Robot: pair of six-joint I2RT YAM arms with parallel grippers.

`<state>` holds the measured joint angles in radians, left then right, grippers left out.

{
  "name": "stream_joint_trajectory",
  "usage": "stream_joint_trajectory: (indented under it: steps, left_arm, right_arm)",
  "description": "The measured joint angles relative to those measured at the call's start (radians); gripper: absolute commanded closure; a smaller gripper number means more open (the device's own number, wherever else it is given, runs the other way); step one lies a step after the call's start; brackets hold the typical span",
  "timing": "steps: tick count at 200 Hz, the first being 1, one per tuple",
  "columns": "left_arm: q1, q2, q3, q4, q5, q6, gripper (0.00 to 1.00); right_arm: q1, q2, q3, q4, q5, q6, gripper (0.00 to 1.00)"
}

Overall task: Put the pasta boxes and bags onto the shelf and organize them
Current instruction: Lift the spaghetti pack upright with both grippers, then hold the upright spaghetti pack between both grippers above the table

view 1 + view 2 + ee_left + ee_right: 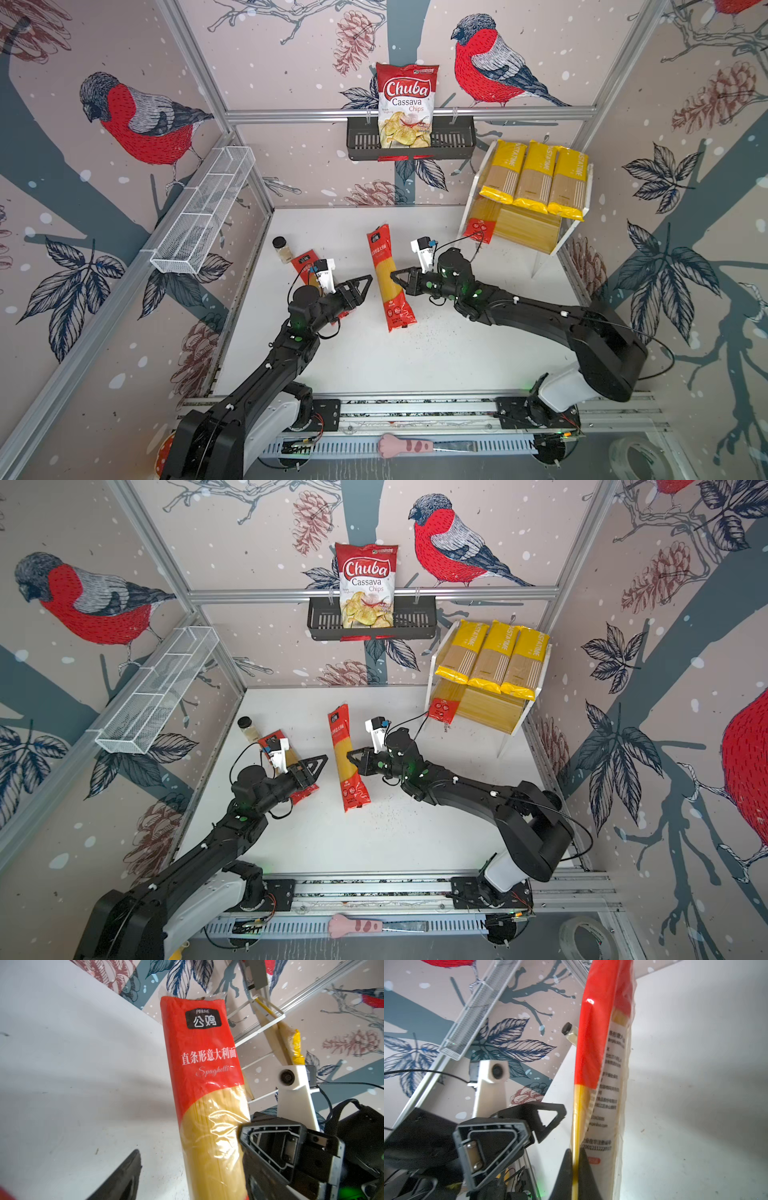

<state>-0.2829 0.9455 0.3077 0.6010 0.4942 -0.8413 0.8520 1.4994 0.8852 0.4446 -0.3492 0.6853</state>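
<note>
The red-ended spaghetti packet (385,266) is in the air above the middle of the table (457,353), one long edge pinched in the right gripper (395,277). The left gripper (365,283) sits just beside its other edge, jaws seemingly parted and empty. A second red packet (304,259) lies under that arm, near a jar (282,249). The shelf (528,230) stands behind at the right.

This is a robot lab test cell. Two arms (257,374) (540,316) sit on a metal rail (415,409) by a white bench (457,353), inside bird-print panels (291,62).
</note>
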Motion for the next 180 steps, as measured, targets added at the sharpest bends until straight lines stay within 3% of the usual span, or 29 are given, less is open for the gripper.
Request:
stream_joint_trajectory:
  steps: [27,99,180]
  left_arm:
    - [0.002,0.028,0.020,0.115,0.105,-0.024,0.22]
    - [0.003,0.059,0.021,0.396,0.238,-0.130,0.25]
    - [0.000,0.103,0.029,0.530,0.269,-0.204,0.50]
  right_arm:
    - [0.021,-0.058,-0.001,0.019,-0.029,-0.018,0.97]
    - [0.040,-0.136,-0.021,0.109,-0.160,-0.019,0.97]
    - [0.046,-0.150,-0.062,0.155,-0.223,0.021,0.97]
